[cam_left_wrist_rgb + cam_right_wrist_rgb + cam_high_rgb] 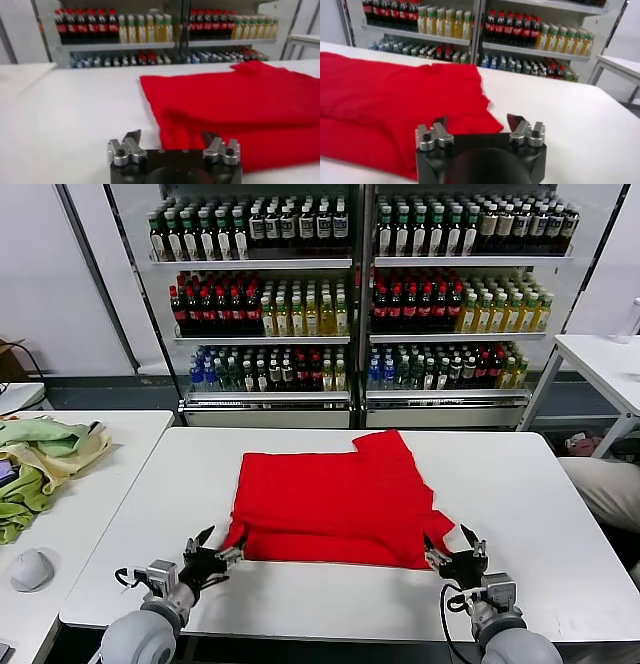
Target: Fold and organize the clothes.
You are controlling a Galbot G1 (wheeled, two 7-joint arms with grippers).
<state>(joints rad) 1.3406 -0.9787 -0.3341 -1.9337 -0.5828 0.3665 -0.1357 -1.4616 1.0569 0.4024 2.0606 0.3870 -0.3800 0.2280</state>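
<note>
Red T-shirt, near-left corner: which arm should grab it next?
Left. The left gripper, jaws open, sits right at the near-left corner of the red T-shirt; the right gripper, also open, is at the opposite near corner.

Light: bright, even, from above | Shadows: faint, soft on the white tabletop (520,484) | Glare: none | Blur: far bottles (150,27) look fuzzy in wrist views

T-shirt (330,504) mid-table (520,484) | left end effector (215,556), right end effector (452,556) at near corners | shelves (360,304) behind
</note>
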